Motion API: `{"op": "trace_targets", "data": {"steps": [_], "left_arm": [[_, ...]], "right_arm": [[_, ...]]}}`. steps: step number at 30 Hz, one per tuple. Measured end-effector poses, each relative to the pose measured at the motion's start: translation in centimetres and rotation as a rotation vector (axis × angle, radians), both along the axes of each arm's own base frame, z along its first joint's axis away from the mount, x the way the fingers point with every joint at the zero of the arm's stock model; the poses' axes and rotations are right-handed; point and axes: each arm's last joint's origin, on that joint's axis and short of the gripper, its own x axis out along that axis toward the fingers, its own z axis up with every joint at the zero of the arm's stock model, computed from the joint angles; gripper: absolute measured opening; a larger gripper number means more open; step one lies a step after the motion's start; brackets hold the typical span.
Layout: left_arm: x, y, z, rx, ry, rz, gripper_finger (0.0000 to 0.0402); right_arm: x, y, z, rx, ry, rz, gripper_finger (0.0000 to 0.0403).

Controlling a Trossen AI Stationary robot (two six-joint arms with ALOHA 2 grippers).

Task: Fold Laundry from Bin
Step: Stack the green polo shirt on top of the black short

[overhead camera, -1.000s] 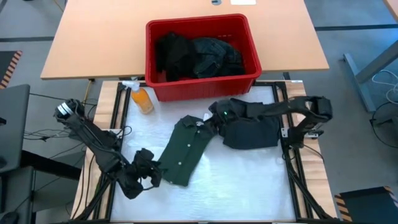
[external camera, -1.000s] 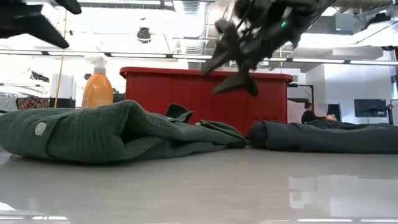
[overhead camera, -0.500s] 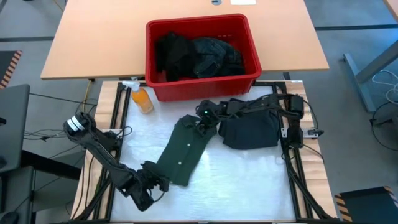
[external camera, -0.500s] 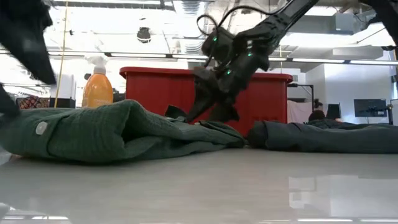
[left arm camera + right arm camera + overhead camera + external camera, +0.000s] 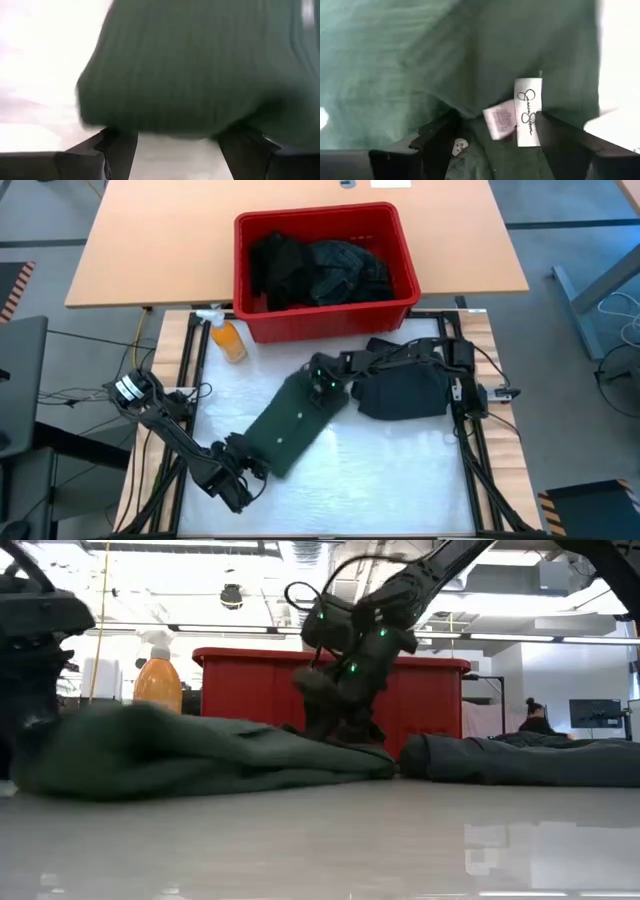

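Collar of the soft dark green button shirt [image 5: 295, 418] sits between my right claw's [image 5: 318, 380] spread fingers, hem between my open left claw [image 5: 243, 475]; I'd pinch both layers evenly.

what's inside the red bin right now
The red bin holds a heap of dark laundry, black and dark blue pieces bunched together. Anything beneath that heap, and the bin's floor, is covered.

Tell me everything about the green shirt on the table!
The green shirt is soft, dark ribbed cloth, lying flat and slanted on the white mat in front of the red bin. White neck labels show at its collar. The right gripper, open, is at the collar end; the left gripper, open, is at the bottom hem.
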Motion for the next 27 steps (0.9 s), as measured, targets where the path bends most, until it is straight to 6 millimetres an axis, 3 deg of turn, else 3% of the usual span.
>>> {"op": "trace_targets", "data": {"steps": [5, 9, 14, 18, 21, 27], "left_arm": [[-1.3, 1.2, 1.7, 0.063, 0.071, -0.004, 0.0248], [-3.0, 2.2, 4.7, 0.069, 0.044, -0.026, 0.0248], [-4.7, 3.1, 7.9, -0.020, -0.087, -0.045, 0.0248], [-5.2, 3.5, 7.7, -0.118, -0.196, -0.027, 0.0248], [-4.9, 3.5, 6.7, -0.180, -0.285, -0.007, 0.0248], [-5.0, 4.3, 4.5, -0.225, -0.226, 0.021, 0.0256]], "right_arm": [[-0.3, 3.2, 3.2, 0.071, -0.019, -0.001, 0.0299], [-1.2, 2.8, 7.6, 0.001, -0.094, -0.043, 0.0299], [-2.6, 1.7, 8.4, -0.085, -0.031, -0.136, 0.0299], [-2.7, 1.1, 9.1, -0.108, -0.060, -0.164, 0.0299], [-2.7, 1.1, 8.1, -0.098, -0.064, -0.180, 0.0301], [-3.1, 0.5, 6.9, -0.073, -0.071, -0.239, 0.0304]]}}
